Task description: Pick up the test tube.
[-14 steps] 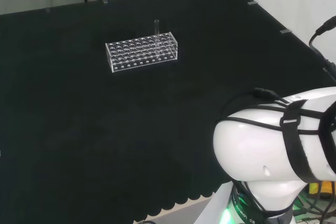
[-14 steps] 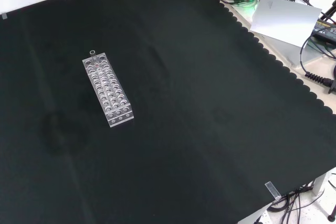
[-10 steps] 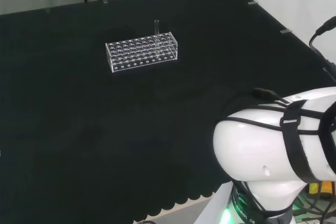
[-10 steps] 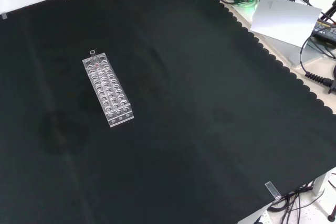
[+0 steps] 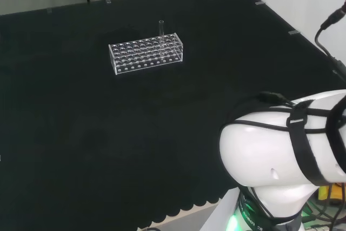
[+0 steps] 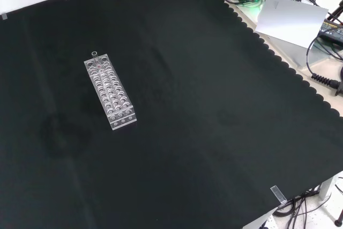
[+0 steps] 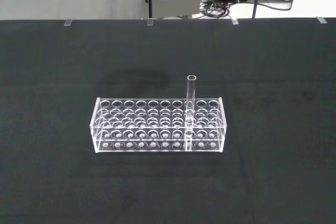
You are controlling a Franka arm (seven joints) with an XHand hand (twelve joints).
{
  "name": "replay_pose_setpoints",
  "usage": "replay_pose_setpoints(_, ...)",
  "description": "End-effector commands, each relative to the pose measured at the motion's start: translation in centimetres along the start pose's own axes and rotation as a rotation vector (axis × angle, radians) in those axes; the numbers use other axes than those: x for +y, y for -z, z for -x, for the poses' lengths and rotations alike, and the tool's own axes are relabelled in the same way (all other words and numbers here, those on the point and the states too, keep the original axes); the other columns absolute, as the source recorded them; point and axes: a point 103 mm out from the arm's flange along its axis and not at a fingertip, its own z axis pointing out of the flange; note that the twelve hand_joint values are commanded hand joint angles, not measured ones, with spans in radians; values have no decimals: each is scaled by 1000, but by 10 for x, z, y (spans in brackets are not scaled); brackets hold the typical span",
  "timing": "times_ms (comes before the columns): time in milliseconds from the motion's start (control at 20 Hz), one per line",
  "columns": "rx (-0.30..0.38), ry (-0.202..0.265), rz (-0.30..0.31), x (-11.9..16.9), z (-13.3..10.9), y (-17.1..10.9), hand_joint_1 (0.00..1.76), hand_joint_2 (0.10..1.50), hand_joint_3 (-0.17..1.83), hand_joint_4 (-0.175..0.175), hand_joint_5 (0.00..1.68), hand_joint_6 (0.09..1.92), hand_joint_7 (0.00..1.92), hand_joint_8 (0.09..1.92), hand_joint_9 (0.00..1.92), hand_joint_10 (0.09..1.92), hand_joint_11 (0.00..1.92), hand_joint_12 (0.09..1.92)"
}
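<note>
Ahead of my wrist camera, well apart across bare cloth (image 7: 273, 182), the tube (image 7: 190, 106) stands upright, long axis vertical, in a hole near one end of the rack (image 7: 157, 127); whether my hand is released or clenched I cannot tell.

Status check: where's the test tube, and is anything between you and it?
Test tube upright in clear rack, near one end. Hand's fingers not seen, tube not yet gripped. Black cloth around the rack bare, nothing in the way.
</note>
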Motion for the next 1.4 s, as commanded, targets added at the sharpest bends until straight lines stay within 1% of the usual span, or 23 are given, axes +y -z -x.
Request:
replay_pose_setpoints(50, -10, 25, -31, 44, -6, -8, 422, 940, 234, -40, 19, 87, 0, 411, 0, 470, 0, 1212)
replay_pose_setpoints(150, 1, 20, -35, 58, -5, -13, 428, 946, 222, -43, 39, 87, 0, 461, 0, 523, 0, 1246)
replay_pose_setpoints(350, 7, 5, -48, 83, -1, -24, 449, 959, 200, -52, 92, 87, 0, 642, 0, 698, 0, 1359)
replay_pose_setpoints(450, 1, 0, -64, 93, 2, -30, 458, 962, 195, -55, 110, 87, 0, 695, 0, 757, 0, 1389)
replay_pose_setpoints(550, 10, -9, -85, 105, 4, -39, 464, 965, 192, -58, 122, 87, 0, 737, 0, 795, 0, 1410)
replay_pose_setpoints(950, 23, -12, -137, 144, 5, -84, 484, 970, 188, -66, 160, 87, 14, 808, 0, 883, 0, 1455)
replay_pose_setpoints(1400, 19, 2, -198, 179, 4, -129, 500, 973, 190, -76, 197, 87, 63, 853, 32, 951, 0, 1505)
